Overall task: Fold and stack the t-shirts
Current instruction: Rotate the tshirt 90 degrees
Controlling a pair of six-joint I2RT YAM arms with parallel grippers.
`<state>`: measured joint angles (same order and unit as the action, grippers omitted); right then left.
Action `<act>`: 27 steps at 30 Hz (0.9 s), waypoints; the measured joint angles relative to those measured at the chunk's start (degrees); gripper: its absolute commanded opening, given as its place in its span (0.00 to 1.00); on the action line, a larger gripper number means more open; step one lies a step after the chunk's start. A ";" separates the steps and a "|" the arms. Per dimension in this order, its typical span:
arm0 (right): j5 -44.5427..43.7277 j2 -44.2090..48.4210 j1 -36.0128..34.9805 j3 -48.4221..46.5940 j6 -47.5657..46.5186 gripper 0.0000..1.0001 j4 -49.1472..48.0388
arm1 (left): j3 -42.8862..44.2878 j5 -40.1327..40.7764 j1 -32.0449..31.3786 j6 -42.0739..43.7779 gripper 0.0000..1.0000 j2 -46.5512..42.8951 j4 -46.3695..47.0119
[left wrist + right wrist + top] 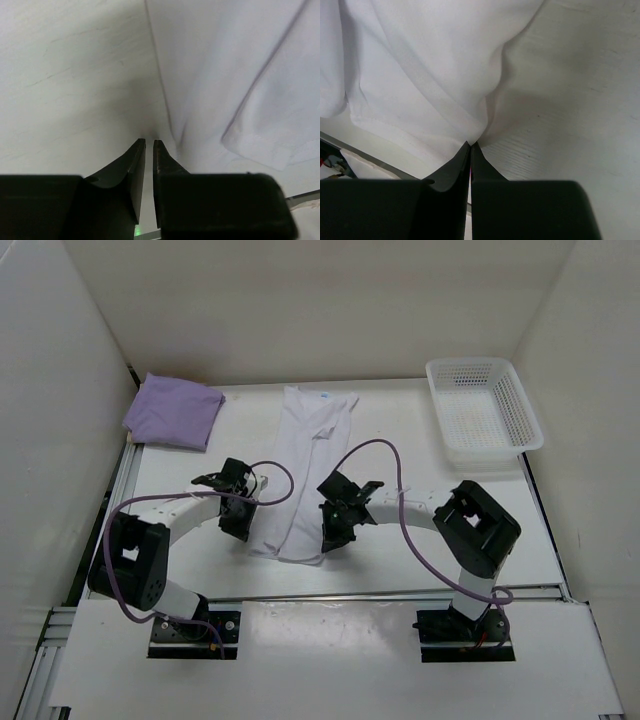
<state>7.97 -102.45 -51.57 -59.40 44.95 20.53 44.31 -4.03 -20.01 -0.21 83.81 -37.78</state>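
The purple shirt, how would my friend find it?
Start at the white table and go to its far left corner, by the wall. The purple shirt lies there folded, apart from the long white shirt in the middle. It is the only coloured cloth.

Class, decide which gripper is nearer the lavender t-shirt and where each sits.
Left. The left gripper is open just beside the near left corner of the white t-shirt, on the same side as the lavender t-shirt; the right gripper pinches its near right corner, farther off.
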 measured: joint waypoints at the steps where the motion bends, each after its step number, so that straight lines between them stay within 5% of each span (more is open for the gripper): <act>1: -0.09 0.07 -0.11 0.00 -0.22 0.00 0.22 | -0.02 0.35 -0.04 0.02 0.24 -0.02 -0.37; 6: 0.59 0.37 -0.20 -0.04 -0.85 0.39 0.48 | -0.04 1.68 -0.13 0.17 0.48 -0.57 -1.88; 9: -0.46 1.64 -0.26 0.22 -2.14 0.43 1.07 | -0.04 1.64 -0.15 0.20 0.56 -1.88 -2.97; 19: -14.05 11.98 -4.96 -4.20 -7.50 0.45 9.49 | -0.26 0.20 1.70 0.22 0.58 -13.14 -4.24; 27: -16.22 -13.46 -13.27 -35.93 -19.06 0.53 10.01 | -0.33 0.37 17.33 0.20 0.60 -15.13 -3.98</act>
<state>-8.25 -115.92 -64.84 -95.33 25.89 30.55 43.99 -3.66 -2.68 -0.01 68.69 -41.76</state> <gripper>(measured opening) 0.532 0.601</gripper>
